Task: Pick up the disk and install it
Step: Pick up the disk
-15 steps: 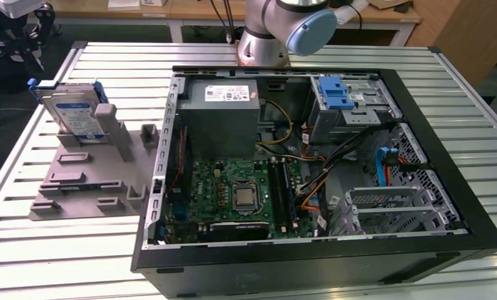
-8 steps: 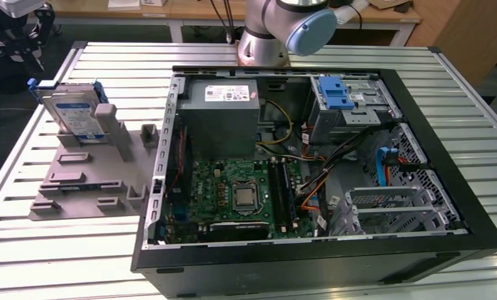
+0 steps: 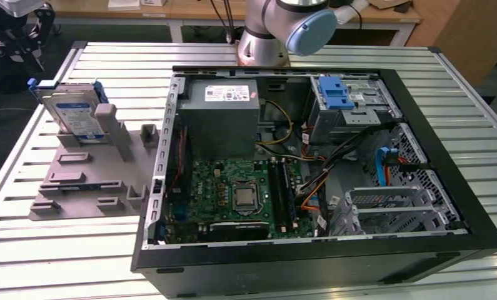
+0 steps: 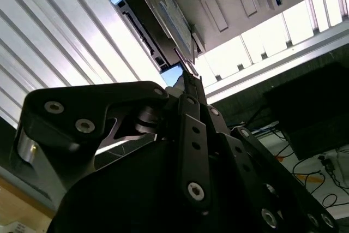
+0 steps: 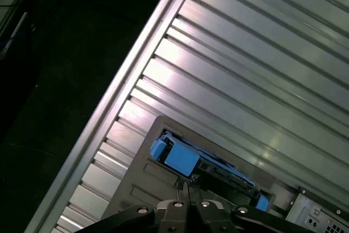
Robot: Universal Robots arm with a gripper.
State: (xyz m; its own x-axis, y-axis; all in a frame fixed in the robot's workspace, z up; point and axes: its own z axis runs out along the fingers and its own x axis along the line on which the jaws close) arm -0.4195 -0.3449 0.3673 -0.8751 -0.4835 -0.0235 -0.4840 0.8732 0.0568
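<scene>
The disk (image 3: 73, 111) is a silver drive with a white-and-blue label in a blue caddy. It stands on edge in the grey holder (image 3: 85, 181) on the exterior view's left, outside the computer case. In both wrist views the disk (image 4: 162, 19) (image 5: 200, 163) lies just beyond my fingertips. My gripper (image 5: 184, 188) is shut, its two thin fingers (image 4: 188, 80) pressed together with nothing between them. In the exterior view, the gripper (image 3: 33, 56) hangs over the table's far left corner, slightly behind and above the disk, apart from it.
An open black computer case (image 3: 315, 262) fills the middle of the slatted metal table (image 3: 81, 262). Inside are a grey power-supply box (image 3: 223, 119), a motherboard (image 3: 231, 194), and a blue-latched silver drive cage (image 3: 348, 103). The table's left edge (image 5: 103, 118) drops to a dark floor.
</scene>
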